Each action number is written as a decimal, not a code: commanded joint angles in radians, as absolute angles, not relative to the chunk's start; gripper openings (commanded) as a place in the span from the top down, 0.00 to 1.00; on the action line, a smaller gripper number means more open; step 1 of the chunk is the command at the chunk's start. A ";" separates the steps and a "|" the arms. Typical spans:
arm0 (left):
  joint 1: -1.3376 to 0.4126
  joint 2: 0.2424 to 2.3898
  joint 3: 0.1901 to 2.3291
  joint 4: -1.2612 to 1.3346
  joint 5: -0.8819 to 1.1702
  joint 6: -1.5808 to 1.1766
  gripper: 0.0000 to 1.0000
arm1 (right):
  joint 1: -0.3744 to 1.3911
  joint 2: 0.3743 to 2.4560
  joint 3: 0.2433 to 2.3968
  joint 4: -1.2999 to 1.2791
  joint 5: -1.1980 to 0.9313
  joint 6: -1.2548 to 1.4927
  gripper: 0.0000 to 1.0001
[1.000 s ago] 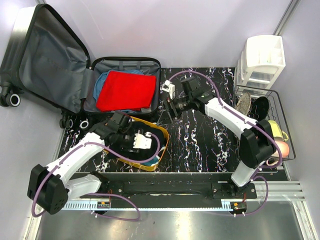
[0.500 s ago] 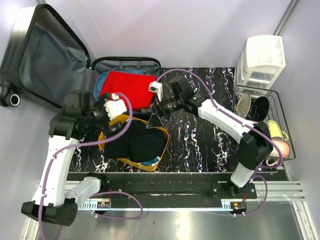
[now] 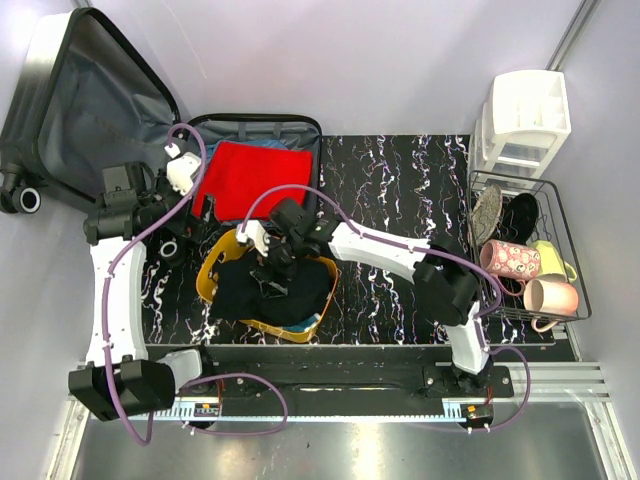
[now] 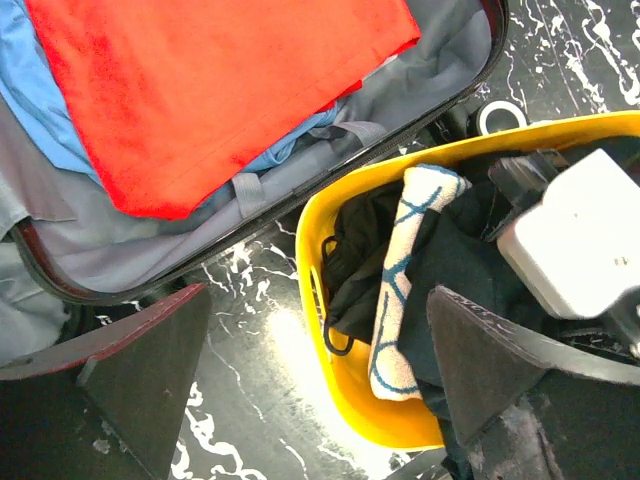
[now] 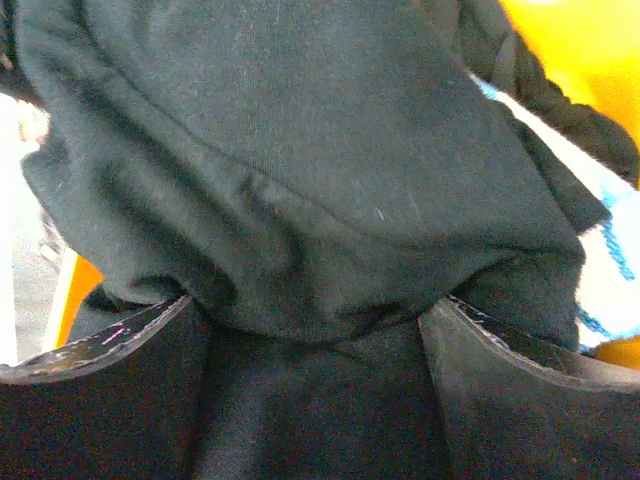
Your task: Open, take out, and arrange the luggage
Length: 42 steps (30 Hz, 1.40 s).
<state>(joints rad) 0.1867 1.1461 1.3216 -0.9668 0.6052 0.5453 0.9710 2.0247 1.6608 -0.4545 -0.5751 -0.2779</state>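
Note:
The luggage (image 3: 90, 110) lies open at the back left, its lid against the wall. Its base (image 4: 300, 190) holds a folded red cloth (image 3: 255, 178) (image 4: 220, 90) over a blue garment (image 4: 40, 110). My left gripper (image 3: 197, 212) (image 4: 320, 400) hangs open and empty over the table, between the luggage's front edge and the yellow bin (image 3: 212, 268) (image 4: 350, 330). My right gripper (image 3: 272, 272) (image 5: 315, 400) is down in the bin. Its jaws are spread open and press on a black garment (image 3: 300, 290) (image 5: 300, 150), with a fold bulging between the fingers.
A white-and-blue knitted piece (image 4: 405, 270) (image 5: 610, 280) lies in the bin beside the black garment. At the right stand a white compartmented organizer (image 3: 525, 120) and a wire rack (image 3: 482, 178) with mugs (image 3: 510, 260) and dark items. Black marble tabletop (image 3: 400, 190) lies between.
My left arm lifted out of the bin, swung back-left to the luggage's front edge and opened its jaws. My right arm swept from beside the luggage down into the bin onto the black garment.

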 commanded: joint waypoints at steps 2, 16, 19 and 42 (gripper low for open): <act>0.192 1.221 1.361 -0.922 0.589 0.439 0.05 | 0.937 2.011 1.499 -0.655 -0.414 -0.540 0.15; 0.062 1.597 1.643 -0.835 0.471 0.328 0.10 | 0.669 1.747 1.245 -0.916 -0.334 -1.065 0.14; 0.005 1.686 1.706 -0.821 0.396 0.327 0.10 | 0.666 1.741 1.304 -0.942 -0.363 -1.033 0.13; 0.032 2.042 2.046 -0.802 0.340 0.130 0.18 | 0.538 1.575 1.473 -0.858 -0.477 -0.546 0.10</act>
